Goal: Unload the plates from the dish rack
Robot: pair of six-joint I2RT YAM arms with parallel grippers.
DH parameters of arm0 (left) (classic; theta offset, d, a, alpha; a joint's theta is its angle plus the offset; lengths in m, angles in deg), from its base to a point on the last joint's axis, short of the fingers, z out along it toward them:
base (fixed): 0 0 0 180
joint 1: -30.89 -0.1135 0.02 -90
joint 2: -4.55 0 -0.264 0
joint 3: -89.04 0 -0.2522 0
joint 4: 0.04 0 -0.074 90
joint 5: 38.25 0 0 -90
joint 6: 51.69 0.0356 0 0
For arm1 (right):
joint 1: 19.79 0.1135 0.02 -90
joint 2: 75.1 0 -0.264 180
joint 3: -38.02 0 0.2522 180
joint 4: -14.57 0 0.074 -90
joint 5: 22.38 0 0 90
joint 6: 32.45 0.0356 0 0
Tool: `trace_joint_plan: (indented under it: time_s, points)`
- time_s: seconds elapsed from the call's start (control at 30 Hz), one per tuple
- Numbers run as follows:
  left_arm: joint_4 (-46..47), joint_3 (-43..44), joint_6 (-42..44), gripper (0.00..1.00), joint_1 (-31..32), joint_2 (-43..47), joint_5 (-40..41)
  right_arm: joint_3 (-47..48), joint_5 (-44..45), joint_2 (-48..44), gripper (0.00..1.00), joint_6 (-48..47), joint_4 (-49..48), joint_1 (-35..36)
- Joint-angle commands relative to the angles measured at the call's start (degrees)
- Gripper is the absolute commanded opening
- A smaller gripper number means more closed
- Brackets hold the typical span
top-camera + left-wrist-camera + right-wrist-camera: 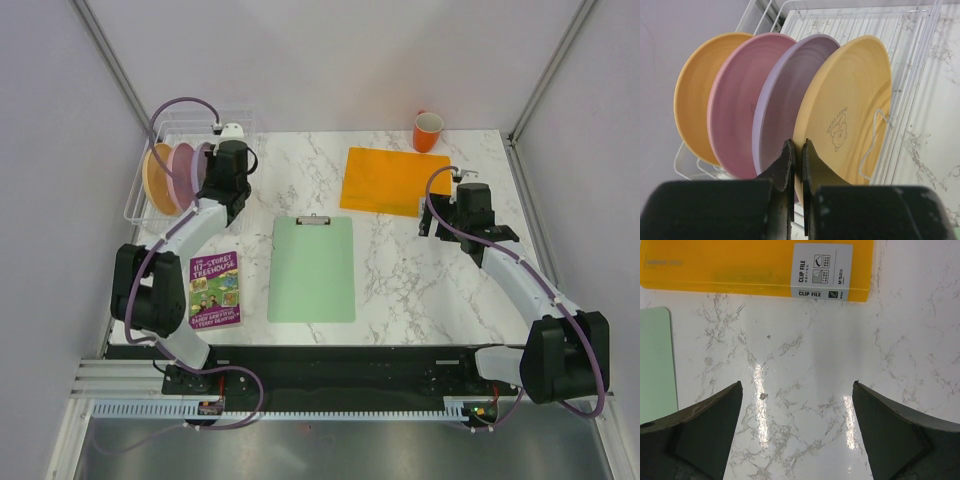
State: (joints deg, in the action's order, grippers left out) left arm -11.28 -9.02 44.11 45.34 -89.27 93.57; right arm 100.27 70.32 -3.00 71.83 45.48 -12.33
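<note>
Looking down the left wrist view, I have the left pincer (797, 150) clenched on the rim of the nearest yellow plate (850, 95). It stands on edge in the dish rack (904, 100) beside the lilac plate (785, 100). The right pincer (797, 390) hangs released over the counter (805, 350).

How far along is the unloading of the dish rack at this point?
Nothing is unloaded: all four stand in the dish rack. In hand: the left gripper is pinched on the rim of the front yellow plate. Left: lifting it out, then the lilac plate, pink plate and back yellow plate. Meanwhile the right gripper hangs open over the table.
</note>
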Motion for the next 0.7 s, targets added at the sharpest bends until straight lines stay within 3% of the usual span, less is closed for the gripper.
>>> trace_joint_plan:
  time_s: [0.0, 0.17, 0.27, 0.57, 0.63, 0.67]
  points:
    - [9.41, 2.39, 8.15, 0.02, 3.55, -0.31, 7.89, 1.87, 0.55, 0.15, 0.98, -0.40, -1.59, -0.17]
    - [25.14, 3.35, 27.64, 0.02, 8.21, -2.94, 16.88, 1.70, 0.47, 0.15, 0.98, -0.40, -1.59, -0.26]
    - [29.02, 5.20, 32.24, 0.02, 9.09, -4.00, 19.43, 1.78, 0.29, -0.11, 0.98, -0.48, -1.33, -0.26]
    - [28.42, 6.00, 35.59, 0.02, 11.46, 1.88, 21.11, 2.57, -0.06, -1.96, 0.98, -0.48, -0.27, -0.34]
    - [24.57, 6.43, 33.50, 0.02, 11.91, 4.60, 20.67, 2.84, -0.76, -2.75, 0.98, -0.31, -0.10, -0.35]
    - [16.72, 7.48, 28.44, 0.02, 12.60, 5.57, 20.23, 3.01, -1.20, -3.10, 0.98, -0.13, 0.08, -0.35]
